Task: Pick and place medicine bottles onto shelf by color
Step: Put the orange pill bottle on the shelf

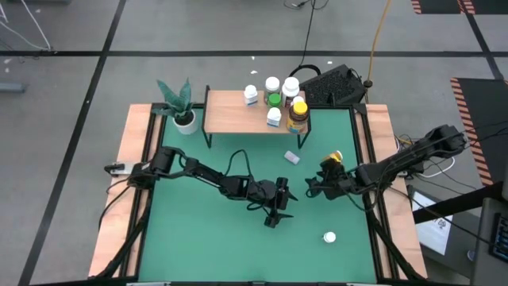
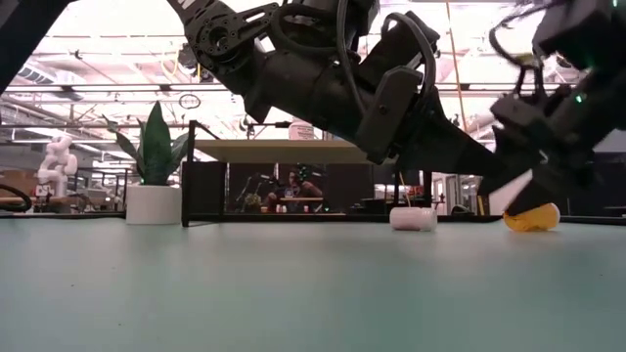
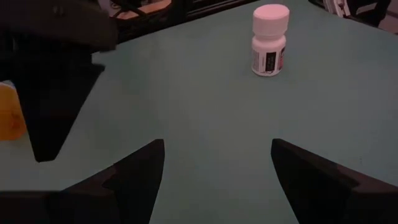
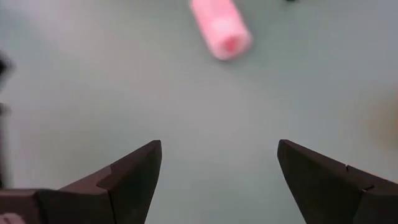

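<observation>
A small potted plant (image 1: 179, 103) with pointed green leaves stands in a white pot at the far left corner of the green table (image 1: 214, 238); in the low view it shows upright at the left (image 2: 152, 171). Light wooden side rails (image 1: 127, 167) run along the table's left and right edges. Behind the table's far right corner a black box-like device (image 1: 333, 86) sits on the grey floor, with an orange cable (image 1: 379, 32) rising past it. Black tape lines (image 1: 103, 56) cross the floor. In the low view, a white figure (image 2: 57, 161) stands far off in the room at the left.
</observation>
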Action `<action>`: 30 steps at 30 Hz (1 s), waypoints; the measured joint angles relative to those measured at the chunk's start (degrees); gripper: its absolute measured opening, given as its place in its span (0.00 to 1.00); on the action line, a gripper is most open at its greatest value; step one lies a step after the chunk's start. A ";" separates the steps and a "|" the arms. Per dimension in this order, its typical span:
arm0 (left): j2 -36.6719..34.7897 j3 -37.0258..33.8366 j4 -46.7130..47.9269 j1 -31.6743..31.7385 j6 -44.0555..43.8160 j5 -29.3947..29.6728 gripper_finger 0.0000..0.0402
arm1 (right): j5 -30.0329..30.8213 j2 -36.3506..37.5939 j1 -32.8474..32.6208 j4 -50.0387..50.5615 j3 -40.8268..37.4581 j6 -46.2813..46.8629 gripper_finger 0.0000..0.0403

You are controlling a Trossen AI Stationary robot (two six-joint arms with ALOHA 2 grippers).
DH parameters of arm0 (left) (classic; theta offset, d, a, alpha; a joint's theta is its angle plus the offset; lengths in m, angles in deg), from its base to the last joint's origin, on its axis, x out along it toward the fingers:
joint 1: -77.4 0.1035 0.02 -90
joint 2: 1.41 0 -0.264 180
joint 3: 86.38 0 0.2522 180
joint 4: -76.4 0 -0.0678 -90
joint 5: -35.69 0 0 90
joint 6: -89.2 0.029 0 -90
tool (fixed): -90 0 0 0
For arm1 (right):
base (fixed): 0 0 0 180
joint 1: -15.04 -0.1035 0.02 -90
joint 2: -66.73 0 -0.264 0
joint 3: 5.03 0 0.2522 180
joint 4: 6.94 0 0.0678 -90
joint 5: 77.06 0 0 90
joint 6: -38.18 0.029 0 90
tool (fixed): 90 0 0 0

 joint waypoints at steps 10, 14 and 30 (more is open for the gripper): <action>-0.02 0.00 0.22 0.02 0.58 0.01 0.74 | 0.21 0.26 5.24 4.34 -1.73 4.13 0.78; -0.02 0.00 0.24 0.02 0.69 0.01 0.74 | 3.01 0.26 7.41 4.50 -0.64 -1.17 0.78; -0.04 0.00 0.35 0.04 0.59 0.01 0.74 | 0.92 0.28 14.68 31.90 7.17 9.03 0.78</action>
